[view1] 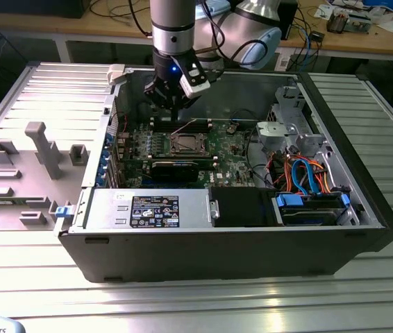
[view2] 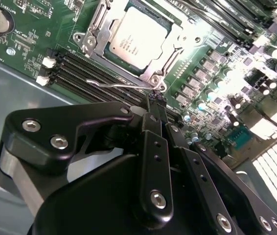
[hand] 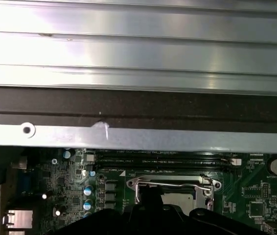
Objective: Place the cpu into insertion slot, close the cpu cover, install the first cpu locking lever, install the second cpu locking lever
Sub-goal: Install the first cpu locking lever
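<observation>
Chip (view2: 137, 39) sits in its socket (view2: 175, 41) on the green board (view2: 26, 34), w/ the metal cover frame (view2: 90, 38) down around it. Gripper (view2: 155, 100) is just beside the socket's edge, fingers (view2: 154, 147) pinched narrow, tips at a thin wire lever (view2: 119, 85) that runs along the socket side; can't tell if they actually hold it. In the exterior view the gripper (view1: 176, 104) hangs inside the open PC case (view1: 217, 257), right above the socket (view1: 186, 143).

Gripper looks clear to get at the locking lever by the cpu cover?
Probably yes. The gripper sits right at the thin wire locking lever beside the cpu cover, with nothing between them.
</observation>
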Action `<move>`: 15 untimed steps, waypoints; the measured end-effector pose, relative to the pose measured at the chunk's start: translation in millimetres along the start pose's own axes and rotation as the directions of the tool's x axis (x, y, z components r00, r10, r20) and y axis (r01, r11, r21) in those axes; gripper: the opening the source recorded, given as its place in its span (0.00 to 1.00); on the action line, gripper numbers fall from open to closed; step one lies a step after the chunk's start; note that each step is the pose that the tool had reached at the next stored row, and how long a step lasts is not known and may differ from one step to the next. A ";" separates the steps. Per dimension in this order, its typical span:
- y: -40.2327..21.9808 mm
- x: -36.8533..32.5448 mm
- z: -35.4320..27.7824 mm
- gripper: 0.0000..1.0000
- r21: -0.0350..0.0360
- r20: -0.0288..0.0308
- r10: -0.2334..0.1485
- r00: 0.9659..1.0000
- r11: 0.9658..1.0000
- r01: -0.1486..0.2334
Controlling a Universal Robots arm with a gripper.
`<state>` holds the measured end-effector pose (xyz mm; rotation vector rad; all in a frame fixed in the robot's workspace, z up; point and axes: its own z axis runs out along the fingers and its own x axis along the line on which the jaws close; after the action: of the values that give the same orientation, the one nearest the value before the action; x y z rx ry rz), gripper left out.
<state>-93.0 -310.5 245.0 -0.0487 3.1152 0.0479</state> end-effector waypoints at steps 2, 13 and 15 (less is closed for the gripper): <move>0.2 -0.9 3.3 0.11 -0.001 0.000 0.001 1.000 1.000 -0.001; 6.2 -8.8 13.1 0.11 0.000 -0.001 -0.028 1.000 1.000 0.028; 6.7 -9.2 13.6 0.11 0.000 -0.001 -0.028 1.000 1.000 0.028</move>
<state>-83.7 -303.1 231.9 -0.0922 3.1148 0.0470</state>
